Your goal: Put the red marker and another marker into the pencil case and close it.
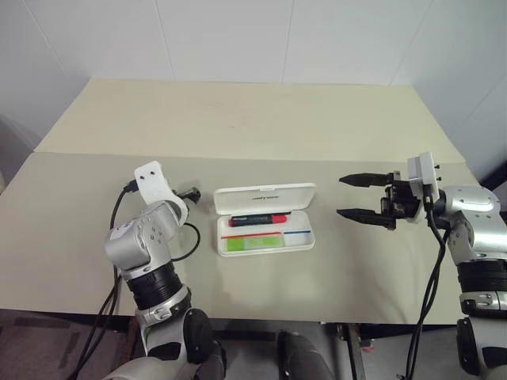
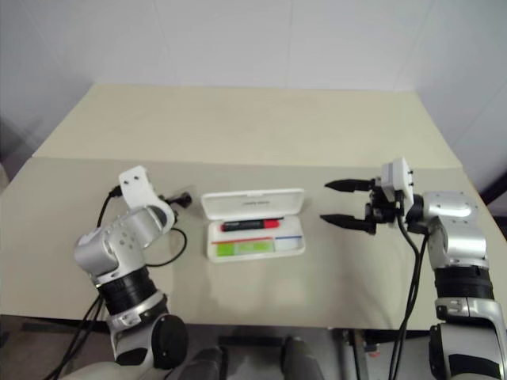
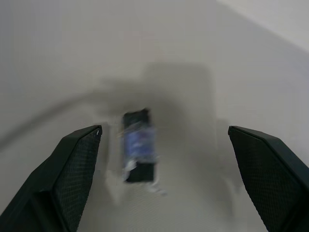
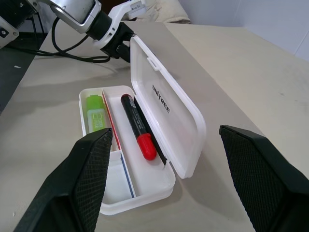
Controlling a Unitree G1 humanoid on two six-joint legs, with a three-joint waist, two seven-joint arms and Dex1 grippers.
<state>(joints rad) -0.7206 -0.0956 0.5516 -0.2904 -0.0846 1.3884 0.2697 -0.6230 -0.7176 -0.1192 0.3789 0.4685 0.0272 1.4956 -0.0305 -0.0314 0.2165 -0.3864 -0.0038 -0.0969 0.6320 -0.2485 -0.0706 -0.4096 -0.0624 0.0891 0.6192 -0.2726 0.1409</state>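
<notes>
The white pencil case lies open mid-table, its lid tipped back and upright. The red marker lies in the case's far compartment, its red end toward my right arm. The lime-green marker lies in the near compartment, also seen as the green marker. My left gripper sits low just left of the case with its fingers open and nothing gripped. My right gripper hovers right of the case, level, pointing at it, open and empty.
A small dark stub with a bluish label lies on the table between my left fingers, untouched. A black cable loops beside my left arm near the case. The beige table extends far back; its front edge is close.
</notes>
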